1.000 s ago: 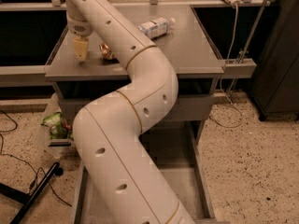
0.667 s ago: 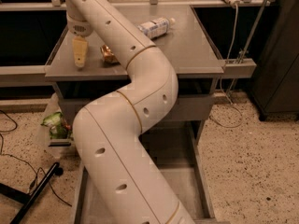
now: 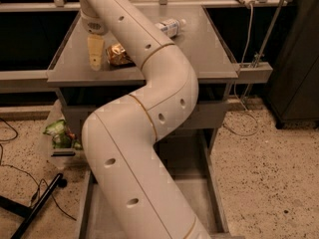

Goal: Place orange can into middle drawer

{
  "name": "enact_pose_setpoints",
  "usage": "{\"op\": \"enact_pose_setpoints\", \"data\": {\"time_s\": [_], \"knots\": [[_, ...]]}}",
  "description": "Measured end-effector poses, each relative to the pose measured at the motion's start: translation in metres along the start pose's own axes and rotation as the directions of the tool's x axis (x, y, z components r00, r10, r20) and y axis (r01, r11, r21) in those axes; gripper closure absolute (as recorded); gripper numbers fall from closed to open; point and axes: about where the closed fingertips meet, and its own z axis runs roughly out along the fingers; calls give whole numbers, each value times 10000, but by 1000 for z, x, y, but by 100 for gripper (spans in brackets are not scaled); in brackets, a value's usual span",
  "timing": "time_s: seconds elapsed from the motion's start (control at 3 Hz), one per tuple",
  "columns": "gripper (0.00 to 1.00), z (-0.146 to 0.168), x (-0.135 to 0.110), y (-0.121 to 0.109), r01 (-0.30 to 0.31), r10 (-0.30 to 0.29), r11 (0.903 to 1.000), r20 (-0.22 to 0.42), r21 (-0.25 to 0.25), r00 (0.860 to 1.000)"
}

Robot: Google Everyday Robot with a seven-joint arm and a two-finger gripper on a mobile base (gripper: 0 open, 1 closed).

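Observation:
The orange can [image 3: 117,55] lies on its side on the grey cabinet top [image 3: 199,59], near the front left. My gripper [image 3: 94,54] hangs down just left of the can, close above the cabinet top, with nothing seen in it. My thick white arm [image 3: 149,108] crosses the middle of the view and hides part of the can's right side. The middle drawer [image 3: 197,195] is pulled out low at the front; its grey floor and right side wall show, and the arm covers much of it.
A clear plastic bottle [image 3: 169,26] lies at the back of the cabinet top. A green bag [image 3: 60,133] sits on the floor at left beside a black stand leg [image 3: 35,208]. Cables [image 3: 249,59] hang at right by a dark cabinet [image 3: 299,59].
My gripper has moved a little above the cabinet top beside the can. The can and bottle lie where they were.

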Motion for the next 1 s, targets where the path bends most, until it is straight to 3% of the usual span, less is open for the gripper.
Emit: {"op": "enact_pose_setpoints", "data": {"time_s": [0.67, 1.0], "knots": [[0, -35, 45, -5, -585, 606, 9978, -767, 304, 9952], [0, -33, 59, -7, -688, 708, 9973, -887, 261, 9935]]}}
